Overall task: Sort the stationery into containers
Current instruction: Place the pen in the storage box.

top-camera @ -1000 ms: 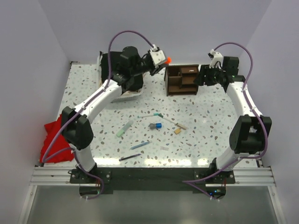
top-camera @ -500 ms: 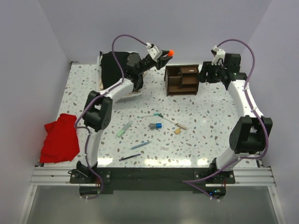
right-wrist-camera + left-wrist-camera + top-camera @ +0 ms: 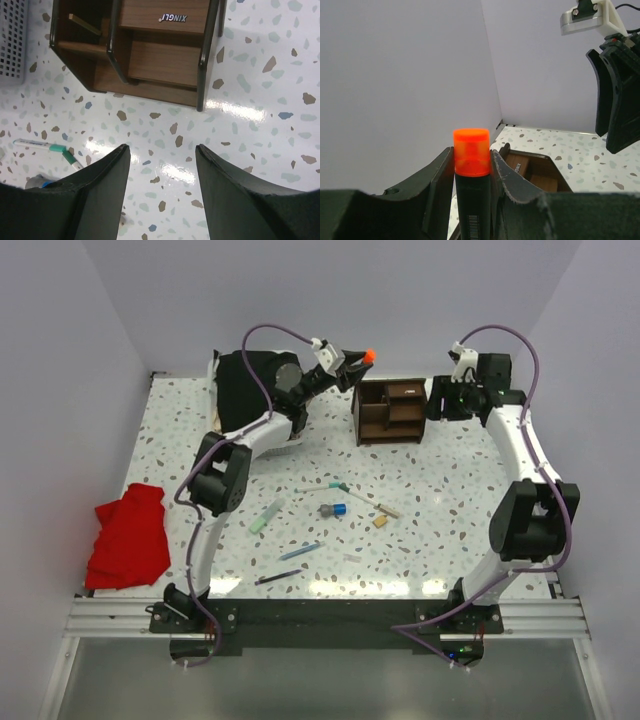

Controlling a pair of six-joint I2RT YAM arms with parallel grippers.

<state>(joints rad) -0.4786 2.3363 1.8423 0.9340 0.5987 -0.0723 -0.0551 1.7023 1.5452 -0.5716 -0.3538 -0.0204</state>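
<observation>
Marker [image 3: 471, 159], clenched in your left hand [image 3: 350, 365], has swung nearer the organiser [image 3: 390, 412], so its drop-in looks close. Your right hand [image 3: 161, 150] hangs released, empty.

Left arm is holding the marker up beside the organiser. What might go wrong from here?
1. The black marker sits lengthwise in the left jaws, orange cap leading. It may strike a wall or divider of the organiser and shove it.
2. The right jaws hang open close to the organiser's far side, at the upper right in the left wrist view. The two may clash above it.
</observation>
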